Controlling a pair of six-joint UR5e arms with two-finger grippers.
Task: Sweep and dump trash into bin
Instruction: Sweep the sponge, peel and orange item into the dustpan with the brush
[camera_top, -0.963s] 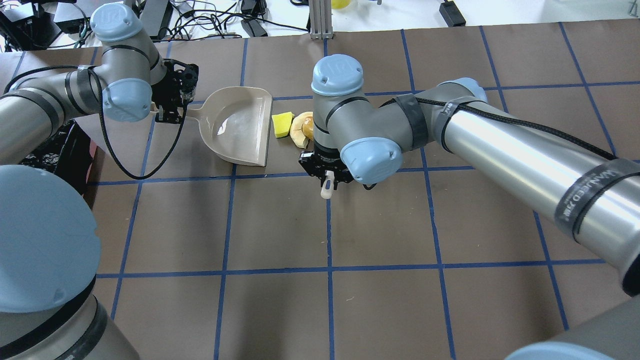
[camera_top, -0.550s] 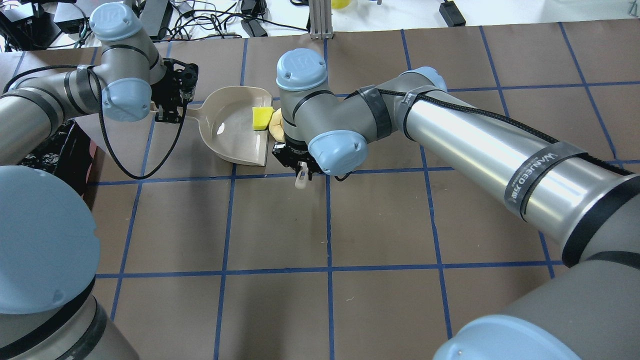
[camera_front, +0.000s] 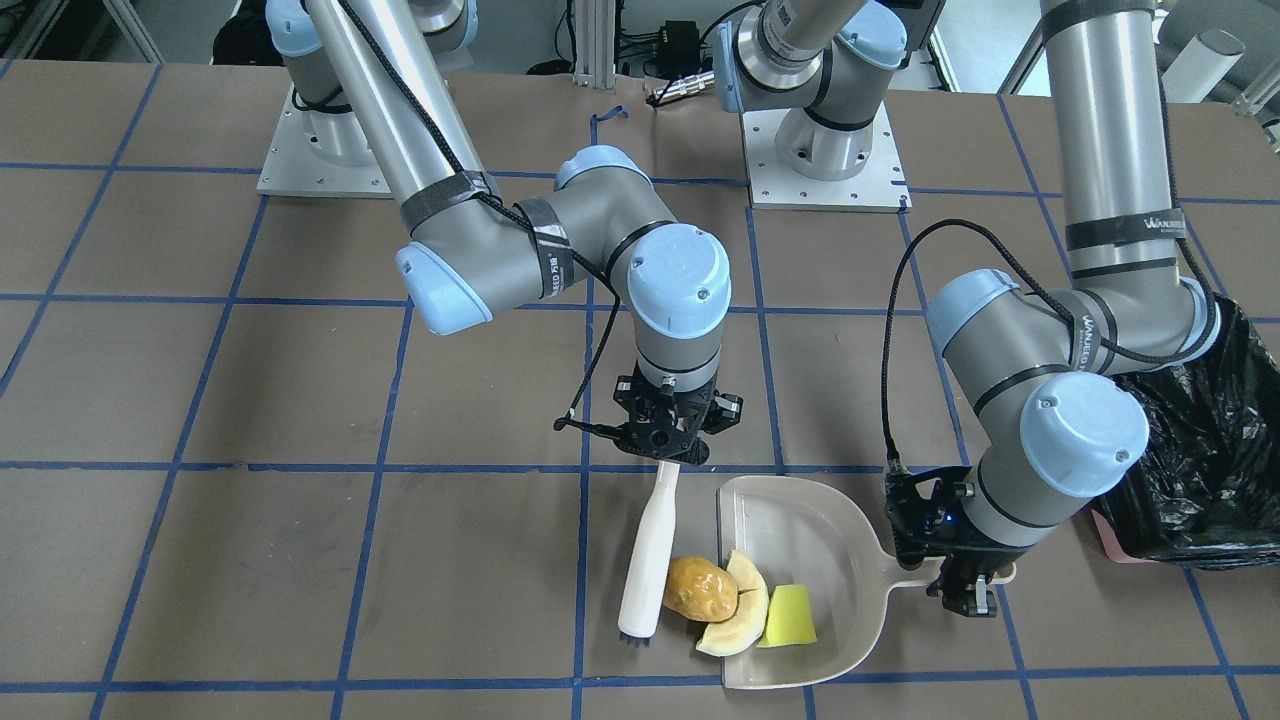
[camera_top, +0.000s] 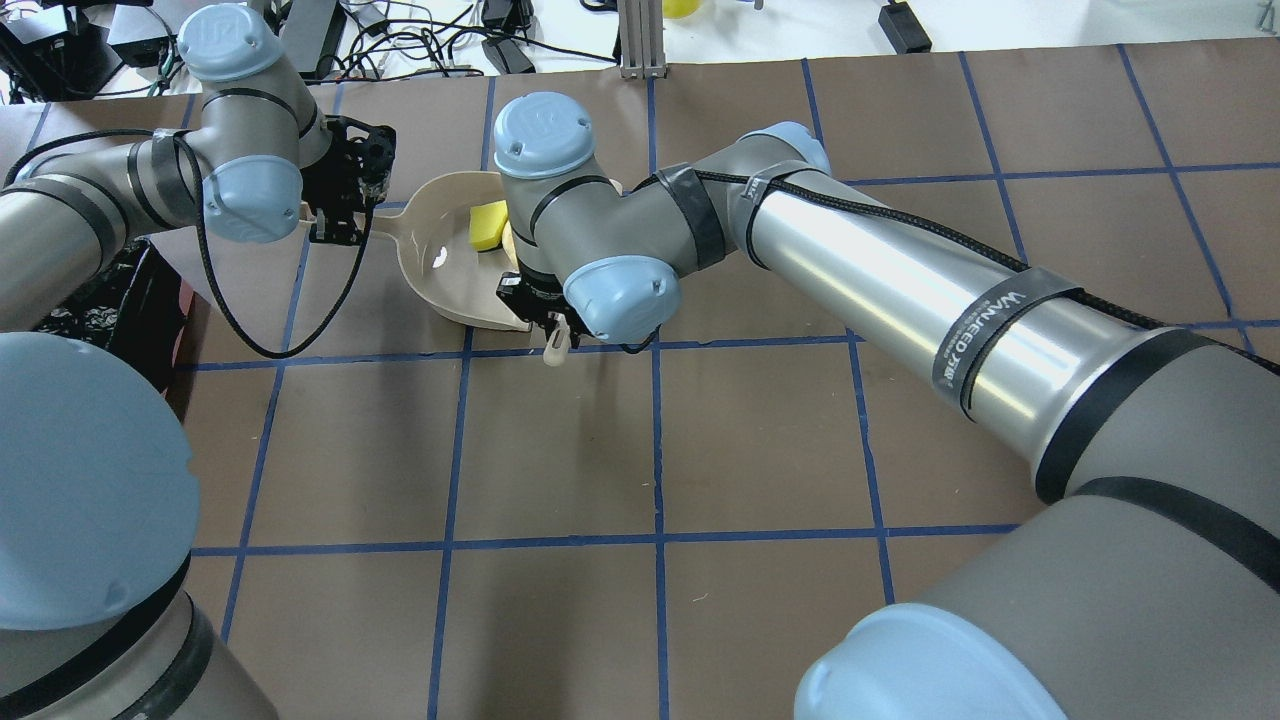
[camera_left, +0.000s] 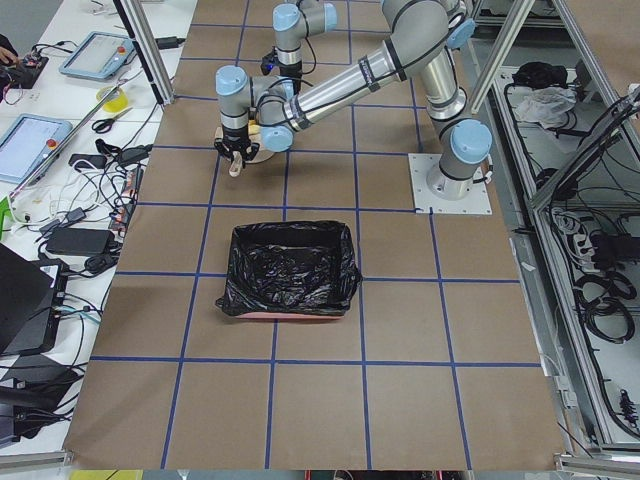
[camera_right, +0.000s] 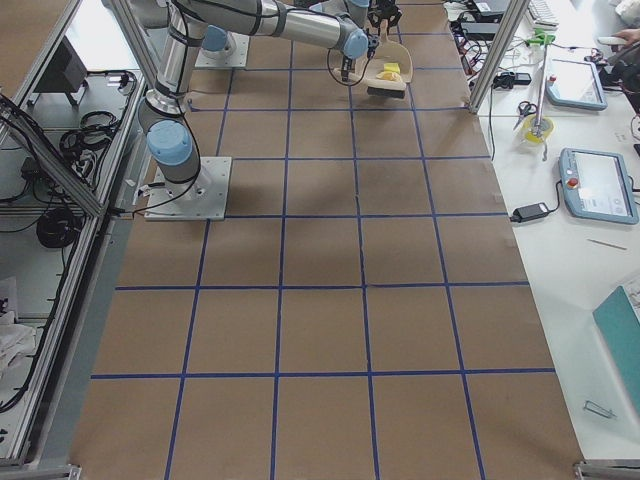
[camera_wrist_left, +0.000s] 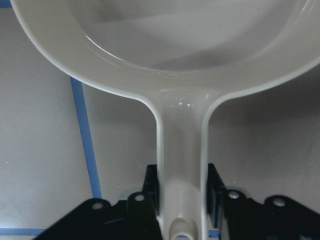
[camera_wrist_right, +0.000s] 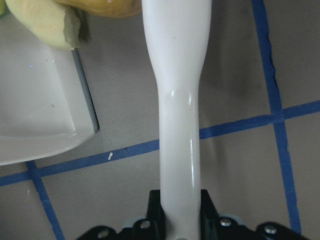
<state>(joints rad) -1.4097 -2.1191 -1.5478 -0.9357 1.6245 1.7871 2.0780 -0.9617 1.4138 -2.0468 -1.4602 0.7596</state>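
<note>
My left gripper is shut on the handle of the beige dustpan, which lies flat on the table; the left wrist view shows the handle between the fingers. My right gripper is shut on the white brush, whose bristles touch the table beside the trash. The yellow sponge wedge lies inside the pan. The cream slice straddles the pan's lip. The golden-brown potato lump sits at the lip, against the brush. The bin with its black bag stands beyond the left arm.
The bin stands on the robot's left side, apart from the dustpan. Both arm bases stand at the table's robot-side edge. Cables and devices lie beyond the far table edge. Brown paper with blue tape lines covers the table.
My right arm swept the brush leftward in the overhead view, pushing the trash toward the dustpan; the yellow wedge went from outside the lip to inside the pan. The left arm and dustpan stayed still.
</note>
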